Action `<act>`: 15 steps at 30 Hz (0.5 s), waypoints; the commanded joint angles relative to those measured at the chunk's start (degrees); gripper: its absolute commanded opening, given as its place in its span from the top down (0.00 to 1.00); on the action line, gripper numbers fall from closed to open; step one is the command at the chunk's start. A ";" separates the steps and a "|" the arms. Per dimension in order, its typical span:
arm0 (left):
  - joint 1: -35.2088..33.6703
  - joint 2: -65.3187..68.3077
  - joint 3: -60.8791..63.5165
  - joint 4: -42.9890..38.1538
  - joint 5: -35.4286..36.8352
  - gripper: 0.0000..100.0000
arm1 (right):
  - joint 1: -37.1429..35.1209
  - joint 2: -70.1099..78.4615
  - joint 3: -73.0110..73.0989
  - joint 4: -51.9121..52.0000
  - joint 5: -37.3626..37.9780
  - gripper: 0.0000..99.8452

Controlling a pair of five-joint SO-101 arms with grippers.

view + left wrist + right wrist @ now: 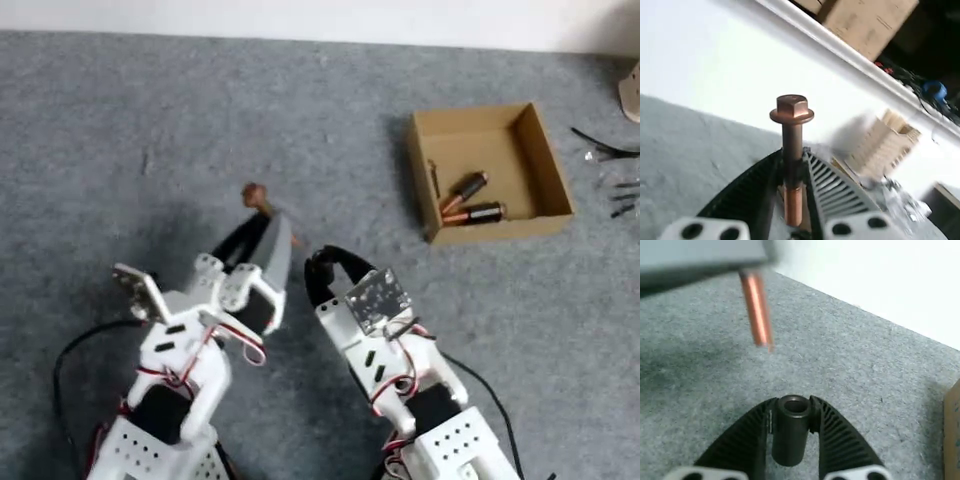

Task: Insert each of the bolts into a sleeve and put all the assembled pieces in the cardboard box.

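**Bolt and sleeve held, not yet mated**

We find the left gripper (793, 156) closed on the copper bolt (792, 112) at mid-shank, head proud of the fingertips, which leaves the lower shank bare for insertion. The right gripper (791, 407) is clamped round the dark sleeve (789, 437), bore mouth open to receive it. The shank end hangs near the sleeve, apart and off its axis. The cardboard box (548, 165) lies well apart, holding 2 assembled pieces (468, 200); we judge alignment outstanding
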 commanded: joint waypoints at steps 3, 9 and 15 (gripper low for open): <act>2.68 0.48 1.19 0.00 0.35 0.99 | -0.40 -1.36 8.48 0.04 0.62 1.00; 5.49 1.10 1.27 2.02 0.26 0.99 | -0.40 -1.36 8.40 0.04 0.62 1.00; 5.41 1.19 1.27 2.81 0.26 0.99 | -0.40 -1.36 8.40 0.13 0.70 1.00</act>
